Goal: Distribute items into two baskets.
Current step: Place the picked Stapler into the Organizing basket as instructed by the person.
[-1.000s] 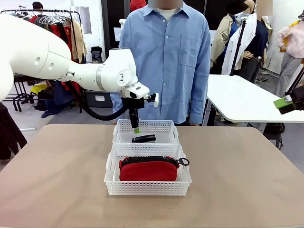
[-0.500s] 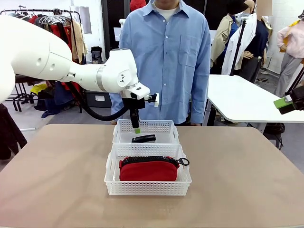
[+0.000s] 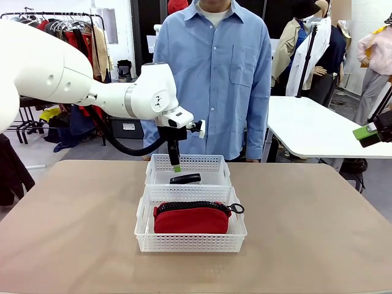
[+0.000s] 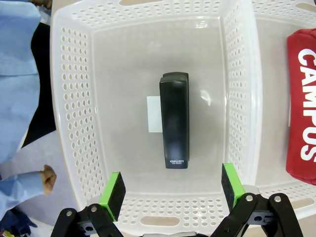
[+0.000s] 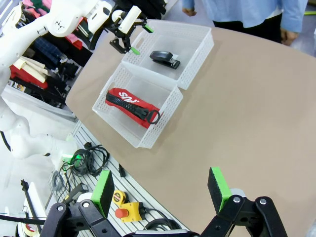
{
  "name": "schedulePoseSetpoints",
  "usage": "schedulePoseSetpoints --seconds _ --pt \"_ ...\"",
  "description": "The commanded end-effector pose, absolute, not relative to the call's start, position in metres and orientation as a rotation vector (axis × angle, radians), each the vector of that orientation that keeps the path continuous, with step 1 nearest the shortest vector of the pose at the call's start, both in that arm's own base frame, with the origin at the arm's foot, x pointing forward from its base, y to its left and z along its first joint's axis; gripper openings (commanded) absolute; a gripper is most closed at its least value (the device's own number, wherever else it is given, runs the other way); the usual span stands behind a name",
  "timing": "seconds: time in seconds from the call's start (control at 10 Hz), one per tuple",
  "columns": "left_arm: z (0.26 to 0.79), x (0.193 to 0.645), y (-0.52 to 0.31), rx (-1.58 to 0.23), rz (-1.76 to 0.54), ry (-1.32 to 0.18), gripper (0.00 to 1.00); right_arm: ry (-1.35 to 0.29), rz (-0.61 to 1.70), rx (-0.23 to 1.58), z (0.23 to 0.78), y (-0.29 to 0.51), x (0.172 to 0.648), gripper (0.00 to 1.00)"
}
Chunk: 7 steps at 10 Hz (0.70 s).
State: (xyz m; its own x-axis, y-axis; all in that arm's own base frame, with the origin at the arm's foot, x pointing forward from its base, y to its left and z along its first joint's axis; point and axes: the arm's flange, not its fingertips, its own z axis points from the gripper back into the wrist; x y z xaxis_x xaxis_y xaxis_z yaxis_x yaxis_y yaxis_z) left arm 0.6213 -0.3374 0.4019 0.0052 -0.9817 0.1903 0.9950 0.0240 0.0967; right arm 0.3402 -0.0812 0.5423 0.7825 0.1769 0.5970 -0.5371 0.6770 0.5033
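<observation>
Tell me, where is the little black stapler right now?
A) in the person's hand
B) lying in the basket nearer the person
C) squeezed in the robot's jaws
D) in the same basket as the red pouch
B: the black stapler lies flat on the floor of the far basket, with the left gripper open above it, while the red pouch sits in the near basket.

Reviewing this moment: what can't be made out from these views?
- Front view: the stapler is partly hidden by the far basket wall.
- Left wrist view: the red pouch is cut off by the right edge, so its print is incomplete.
- Left wrist view: the stapler's label is too small to read.
</observation>
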Motion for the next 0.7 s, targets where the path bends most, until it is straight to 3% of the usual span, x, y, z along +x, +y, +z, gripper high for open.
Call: schedulePoseSetpoints --seconds 0.0,0.6 --pt "0.402 0.621 -0.337 -0.072 -1.549 -0.227 1.0 -0.537 0.426 0.718 0.544 -0.083 0.34 1.0" --pt "0.53 0.603 -0.172 -0.169 -1.131 -0.425 1.0 -0.537 0.426 0.718 0.544 -0.083 0.34 1.0"
